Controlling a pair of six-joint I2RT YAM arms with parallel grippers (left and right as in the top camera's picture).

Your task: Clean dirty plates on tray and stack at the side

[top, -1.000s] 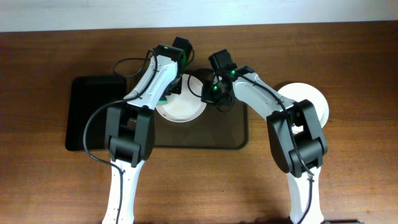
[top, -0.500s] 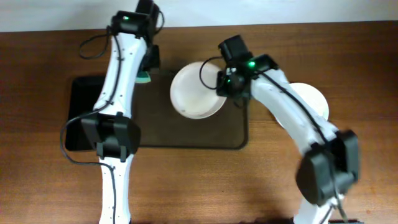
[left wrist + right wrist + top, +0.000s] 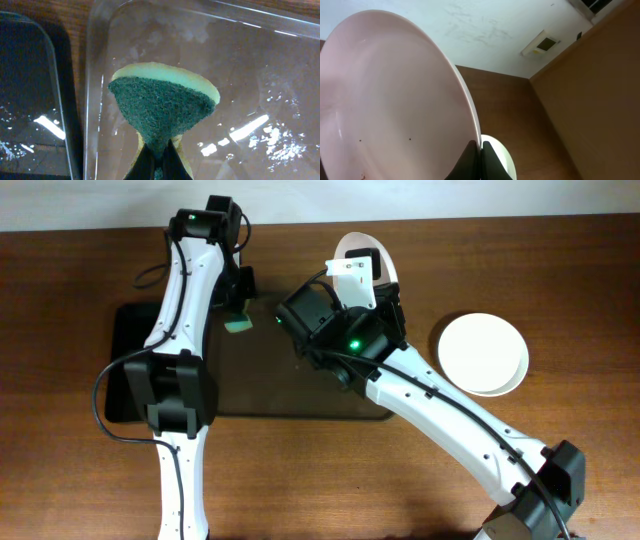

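My right gripper [image 3: 481,150] is shut on the rim of a white plate [image 3: 395,100] and holds it raised and tilted on edge. In the overhead view this plate [image 3: 363,250] is above the far edge of the dark brown tray [image 3: 290,385]. More white plates [image 3: 482,353] lie stacked on the table right of the tray, and one shows in the right wrist view [image 3: 499,155]. My left gripper [image 3: 160,162] is shut on a green and yellow sponge [image 3: 160,107] just above the tray's far left part [image 3: 260,75]; the sponge also shows in the overhead view [image 3: 238,324].
A smaller glossy black tray [image 3: 125,370] lies against the brown tray's left side, also in the left wrist view [image 3: 27,100]. The right arm [image 3: 420,395] reaches across the brown tray's right half. Bare wooden table [image 3: 580,460] surrounds them.
The right gripper has lifted the plate off the tray, raised it and tipped it on edge. The left gripper with the sponge pulled away to the tray's far left.
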